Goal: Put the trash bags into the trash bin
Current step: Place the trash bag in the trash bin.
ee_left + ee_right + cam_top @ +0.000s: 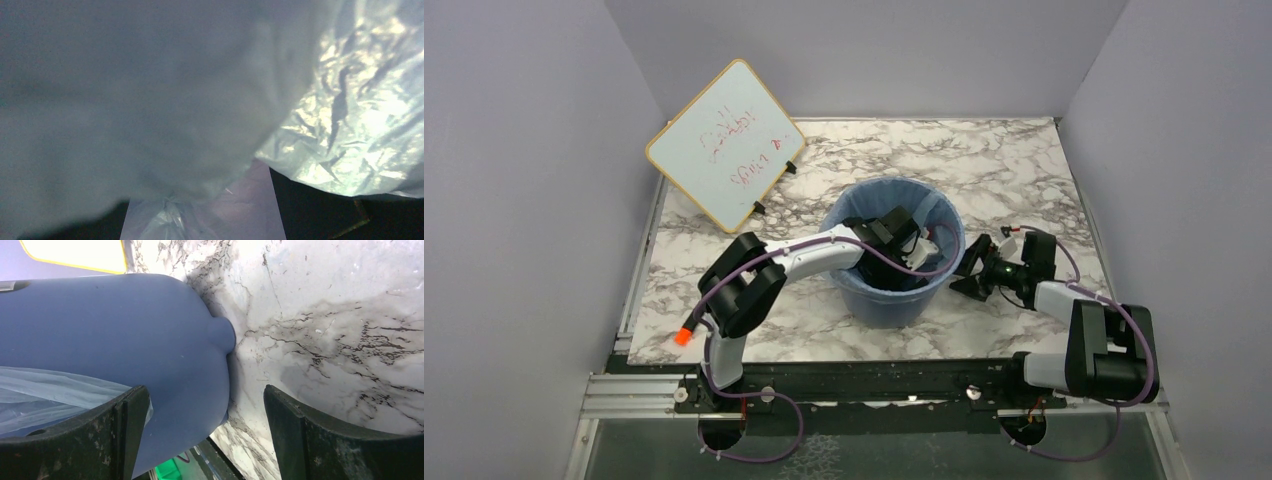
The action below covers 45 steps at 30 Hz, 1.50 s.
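Right gripper [201, 405], jaws apart, hovers beside the smooth round blue plastic bucket [125, 330]; crinkly translucent light-blue bag [50, 395] just left.

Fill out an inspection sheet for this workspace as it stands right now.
Surface: white marble-patterned table, with a black rail at its near edge.
Job's things: the trash bag lines the blue trash bin, its film folded over the rim.
Clutter: a white board with red writing, propped at the back left.
Grippers: left gripper is down inside the bin, open. Right gripper is beside the bin's outer wall, its fingers spread and holding nothing.
Cables: a purple cable runs along each arm and loops below the bases.
Surroundings: plain grey walls.
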Each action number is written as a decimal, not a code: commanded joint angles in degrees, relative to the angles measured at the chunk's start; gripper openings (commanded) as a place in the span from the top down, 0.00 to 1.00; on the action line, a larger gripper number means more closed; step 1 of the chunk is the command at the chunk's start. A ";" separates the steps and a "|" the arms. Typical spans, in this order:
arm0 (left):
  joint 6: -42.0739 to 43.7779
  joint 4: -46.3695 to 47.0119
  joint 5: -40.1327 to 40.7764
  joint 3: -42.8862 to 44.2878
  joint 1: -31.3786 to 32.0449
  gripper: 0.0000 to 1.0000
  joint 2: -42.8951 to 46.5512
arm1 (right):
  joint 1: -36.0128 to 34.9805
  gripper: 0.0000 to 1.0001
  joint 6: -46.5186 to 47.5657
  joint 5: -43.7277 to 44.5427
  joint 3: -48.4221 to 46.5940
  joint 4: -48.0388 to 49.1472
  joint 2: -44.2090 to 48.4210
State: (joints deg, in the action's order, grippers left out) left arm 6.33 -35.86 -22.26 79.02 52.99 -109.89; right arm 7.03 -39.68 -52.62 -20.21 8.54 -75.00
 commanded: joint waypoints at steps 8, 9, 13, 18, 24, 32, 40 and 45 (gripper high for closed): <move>-0.88 0.59 1.35 1.43 0.01 0.01 3.18 | -0.04 0.11 -0.02 3.26 -2.29 -3.60 5.36; -1.08 0.61 1.52 1.98 0.01 0.01 4.06 | -0.03 0.11 0.32 3.82 -2.44 -4.25 5.71; -1.11 0.61 3.61 3.94 -0.08 0.01 6.80 | 0.00 0.11 0.33 2.24 -1.38 -2.68 3.98; -1.12 0.10 5.76 3.97 -0.18 0.01 8.61 | -0.04 0.11 -1.10 1.05 -0.08 0.48 1.57; -1.76 0.17 5.17 3.67 -0.26 0.01 11.88 | -0.04 0.11 -0.03 2.86 -1.87 -2.52 3.54; -3.93 4.87 8.93 5.24 -0.26 0.01 20.17 | -0.07 0.11 1.56 5.98 -4.78 -7.66 6.53; -7.94 7.94 24.75 3.93 -0.95 0.01 29.16 | -0.07 0.07 3.76 25.78 -8.26 -16.20 20.68; -9.27 10.26 29.14 1.36 -1.30 0.01 35.01 | -0.01 0.06 7.56 28.96 -14.68 -23.43 22.93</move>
State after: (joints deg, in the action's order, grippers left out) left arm -0.30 -28.80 -1.41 81.97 52.18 -79.66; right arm 7.03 -36.18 -30.22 -29.32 -7.49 -52.99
